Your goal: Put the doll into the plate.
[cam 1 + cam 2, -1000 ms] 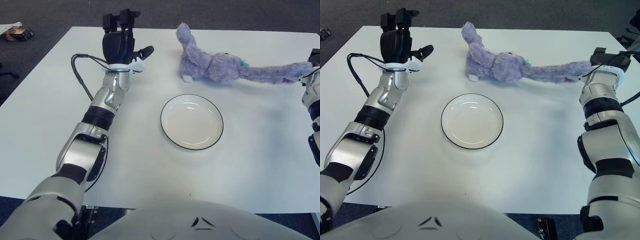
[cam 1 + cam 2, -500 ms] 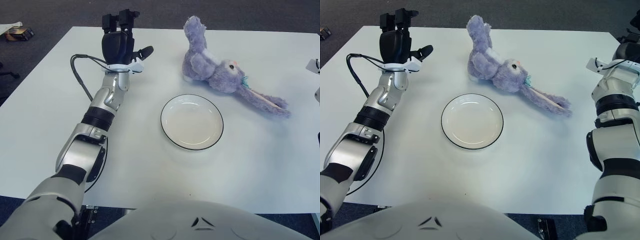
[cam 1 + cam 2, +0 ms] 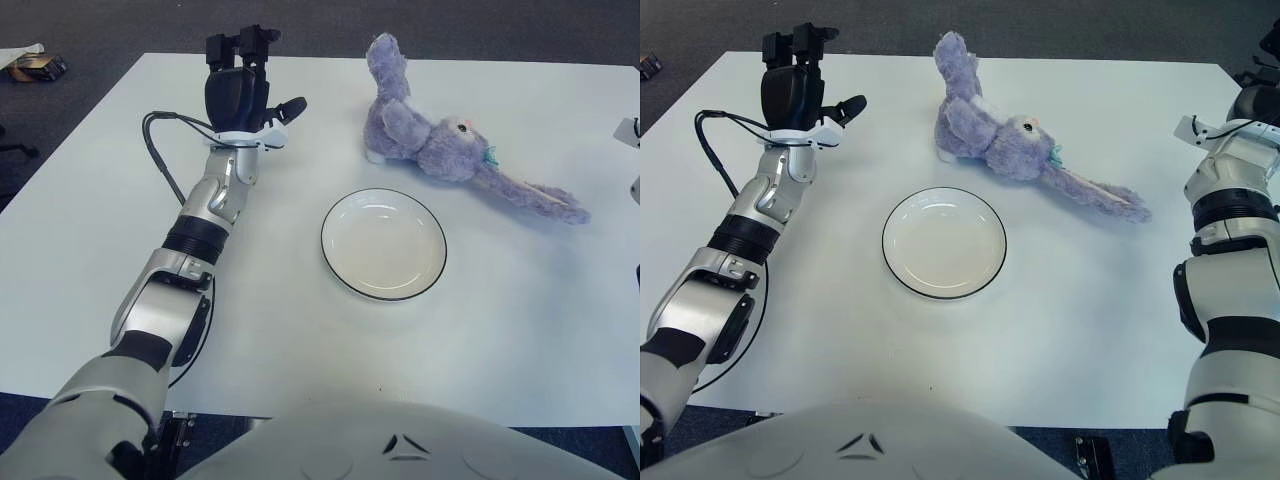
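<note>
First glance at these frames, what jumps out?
The fluffy purple plush rabbit doll lies on its side at the far middle of the white table, long ears trailing right. Just in front of it sits the round white plate with a dark rim, holding nothing. The left robot hand shows raised at far left.

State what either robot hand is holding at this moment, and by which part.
Nothing is held. The doll lies free on the table behind the plate. The left hand is far left; the right hand is at the right edge.
</note>
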You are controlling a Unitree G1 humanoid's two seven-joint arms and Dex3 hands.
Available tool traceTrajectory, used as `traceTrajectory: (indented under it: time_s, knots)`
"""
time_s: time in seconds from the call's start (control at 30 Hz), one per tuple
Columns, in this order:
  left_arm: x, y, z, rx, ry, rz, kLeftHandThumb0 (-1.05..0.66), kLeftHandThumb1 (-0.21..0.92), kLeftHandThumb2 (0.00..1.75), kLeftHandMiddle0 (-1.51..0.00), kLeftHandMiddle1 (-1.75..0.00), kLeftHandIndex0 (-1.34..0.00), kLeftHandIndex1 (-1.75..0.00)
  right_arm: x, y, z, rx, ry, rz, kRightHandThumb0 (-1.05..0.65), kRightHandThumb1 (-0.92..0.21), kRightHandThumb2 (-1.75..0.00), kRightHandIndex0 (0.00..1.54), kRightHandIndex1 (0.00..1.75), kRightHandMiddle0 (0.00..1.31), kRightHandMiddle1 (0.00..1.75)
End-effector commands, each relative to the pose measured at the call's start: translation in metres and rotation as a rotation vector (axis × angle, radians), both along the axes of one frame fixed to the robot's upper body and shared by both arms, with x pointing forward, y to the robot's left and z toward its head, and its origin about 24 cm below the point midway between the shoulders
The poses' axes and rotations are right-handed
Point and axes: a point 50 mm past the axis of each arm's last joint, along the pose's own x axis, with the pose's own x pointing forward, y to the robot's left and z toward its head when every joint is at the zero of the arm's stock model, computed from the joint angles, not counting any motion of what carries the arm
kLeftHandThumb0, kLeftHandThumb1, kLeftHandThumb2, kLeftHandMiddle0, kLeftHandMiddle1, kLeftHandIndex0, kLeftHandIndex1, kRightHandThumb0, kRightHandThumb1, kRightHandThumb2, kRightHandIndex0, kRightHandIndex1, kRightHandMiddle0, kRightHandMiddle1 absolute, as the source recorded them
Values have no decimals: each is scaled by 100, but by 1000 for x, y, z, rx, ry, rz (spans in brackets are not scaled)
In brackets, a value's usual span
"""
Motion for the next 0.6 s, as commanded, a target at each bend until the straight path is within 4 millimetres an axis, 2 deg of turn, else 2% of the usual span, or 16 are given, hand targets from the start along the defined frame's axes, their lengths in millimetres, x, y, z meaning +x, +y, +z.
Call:
traceTrajectory:
  time_s: [0.0, 0.27, 0.33, 0.37, 0.43, 0.57]
  knots:
    - [1, 0, -3, 17, 22, -12, -53, 67, 85, 0, -90, 0, -106, 0, -1, 3, 2, -16, -8, -68, -92, -72, 10, 61, 0, 47]
    - [6, -4, -5, 28, 26, -29, -53, 66, 88, 0, -93, 0, -107, 0, -1, 3, 2, -16, -8, -68, -92, -72, 10, 61, 0, 47]
    - [8, -7, -6, 32, 27, -35, -53, 65, 88, 0, -94, 0, -108, 9, 32, 32, -61, -278, 124, -69, -92, -76, 9, 60, 0, 42]
    - [8, -8, -6, 33, 28, -38, -53, 65, 88, 0, -95, 0, -108, 11, 44, 41, -74, -357, 168, -70, -92, -78, 9, 60, 0, 38]
    - [9, -10, -7, 33, 29, -42, -53, 64, 89, 0, -94, 0, -108, 11, 56, 45, -72, -400, 212, -71, -92, -80, 10, 62, 0, 36]
    - [10, -13, -8, 30, 36, -55, -51, 63, 89, 0, -92, 0, -108, 10, 67, 43, -35, -393, 282, -71, -92, -81, 10, 69, 0, 39]
